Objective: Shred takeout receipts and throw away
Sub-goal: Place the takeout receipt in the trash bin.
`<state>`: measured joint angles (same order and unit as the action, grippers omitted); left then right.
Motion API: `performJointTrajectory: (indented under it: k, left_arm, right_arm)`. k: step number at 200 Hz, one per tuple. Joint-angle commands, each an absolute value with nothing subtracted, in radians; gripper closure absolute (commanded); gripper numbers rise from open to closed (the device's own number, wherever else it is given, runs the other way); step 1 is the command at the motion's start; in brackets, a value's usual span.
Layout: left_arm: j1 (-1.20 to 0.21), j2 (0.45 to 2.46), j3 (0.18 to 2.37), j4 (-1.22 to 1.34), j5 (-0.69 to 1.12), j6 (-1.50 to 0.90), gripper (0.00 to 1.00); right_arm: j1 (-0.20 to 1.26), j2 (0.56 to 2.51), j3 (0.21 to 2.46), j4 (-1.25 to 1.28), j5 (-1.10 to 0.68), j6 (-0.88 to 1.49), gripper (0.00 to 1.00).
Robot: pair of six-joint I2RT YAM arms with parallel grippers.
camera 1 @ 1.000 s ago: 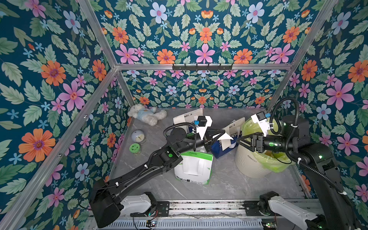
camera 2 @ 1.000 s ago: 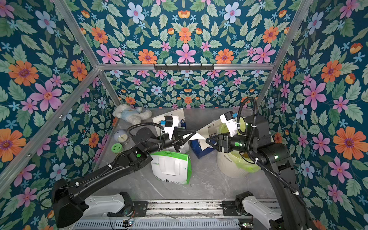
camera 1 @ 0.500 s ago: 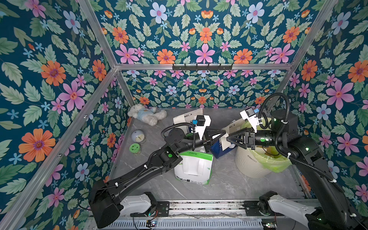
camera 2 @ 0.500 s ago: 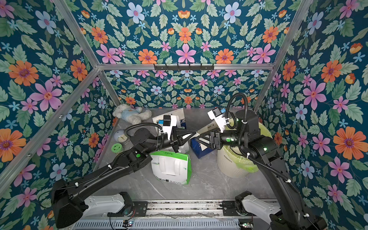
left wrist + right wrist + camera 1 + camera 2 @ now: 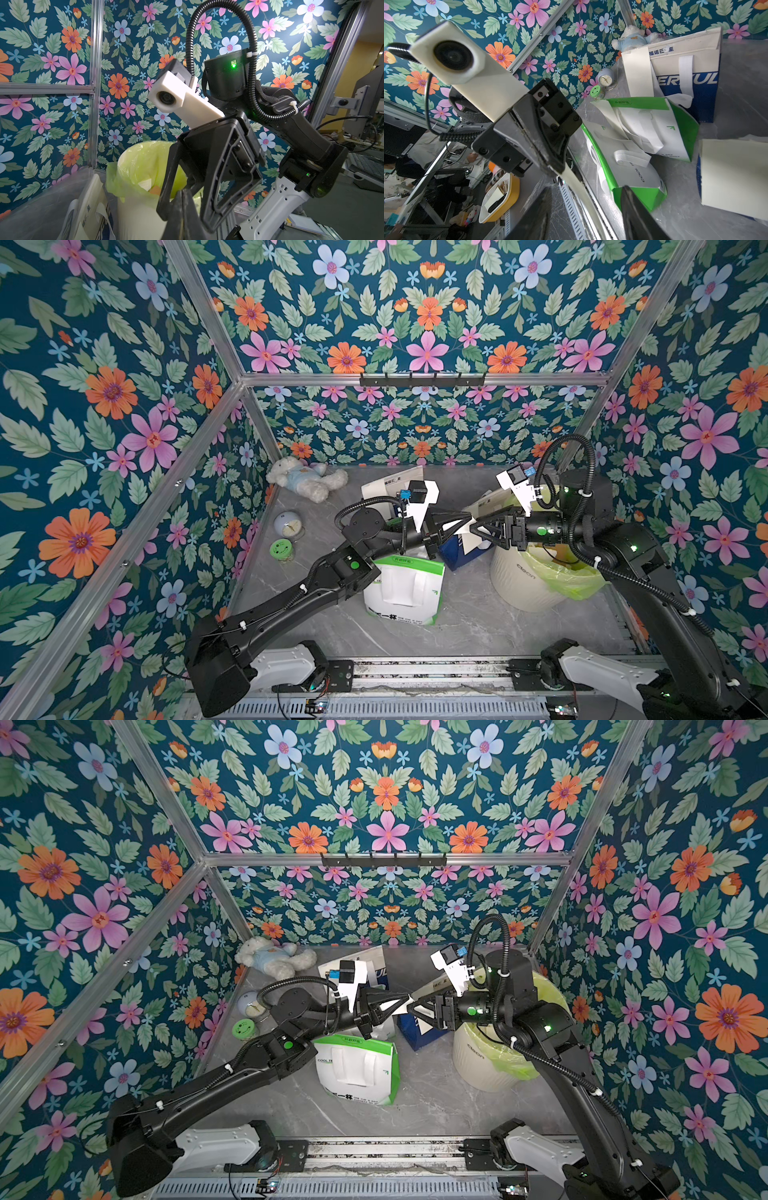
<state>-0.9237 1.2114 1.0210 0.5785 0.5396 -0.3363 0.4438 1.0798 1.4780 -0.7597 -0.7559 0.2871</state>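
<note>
L gripper clamped on receipt strip; R gripper jaws apart, straddling free end. Risk: R closes off-ctr, floppy strip slips, no tear, falls short of bin.

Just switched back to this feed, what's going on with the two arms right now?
The left gripper is shut on a white receipt strip, holding it in the air near the lined bin. The right gripper is open, its fingers either side of the strip's free end, not yet pinching it. Another white sheet sits against the blue-and-white bag.
</note>
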Motion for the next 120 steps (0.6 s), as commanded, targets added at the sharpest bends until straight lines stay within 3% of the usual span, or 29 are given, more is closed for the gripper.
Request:
performJointTrajectory:
  k: [1, 53, 72, 90, 102, 120]
  left_arm:
    - [-0.924, 1.210, 1.020, 0.633, 0.546, -0.351, 1.00]
    - [-0.923, 1.223, 1.015, 0.649, 0.549, -0.364, 1.00]
    - [-0.924, 1.220, 1.013, 0.649, 0.546, -0.362, 1.00]
    - [-0.923, 1.216, 1.009, 0.639, 0.529, -0.356, 1.00]
    - [-0.923, 1.214, 1.014, 0.613, 0.492, -0.352, 0.77]
    - [-0.924, 1.212, 1.025, 0.567, 0.475, -0.336, 0.66]
  right_arm:
    - [0.446, 1.084, 1.473, -0.735, -0.761, 0.277, 0.49]
    - [0.477, 1.075, 1.426, -0.643, -0.780, 0.328, 0.76]
    - [0.480, 1.066, 1.414, -0.621, -0.778, 0.354, 1.00]
    - [0.481, 1.050, 1.411, -0.631, -0.739, 0.384, 1.00]
    - [0.479, 1.038, 1.420, -0.667, -0.670, 0.414, 1.00]
    - [0.480, 1.011, 1.436, -0.759, -0.571, 0.427, 1.00]
